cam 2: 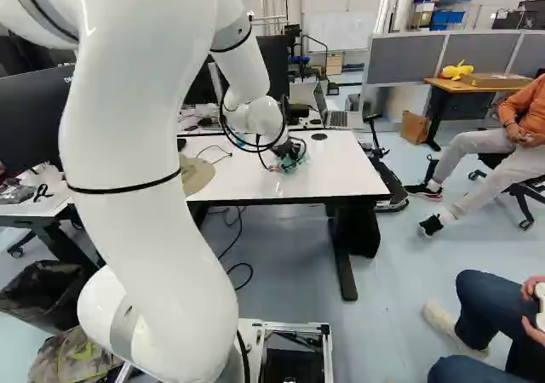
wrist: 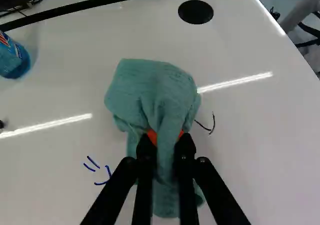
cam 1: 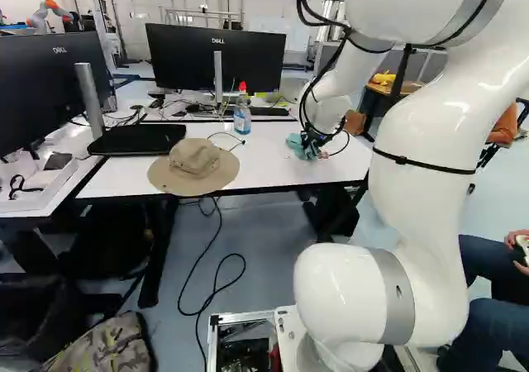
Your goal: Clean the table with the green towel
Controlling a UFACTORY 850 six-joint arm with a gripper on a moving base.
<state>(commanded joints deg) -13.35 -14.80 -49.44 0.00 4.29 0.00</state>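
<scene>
Right of centre in left base view, claw (wrist: 166, 138) clamped on green towel (wrist: 150, 87), likely to wipe the marked table (cam 1: 273, 169).

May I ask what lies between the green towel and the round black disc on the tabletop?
Only bare white tabletop lies between the towel and the disc, in the wrist view.

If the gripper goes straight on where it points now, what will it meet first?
Most likely the white table top, with the green towel held in the gripper pressing onto it first. How much gap remains, if any, is unclear.
</scene>
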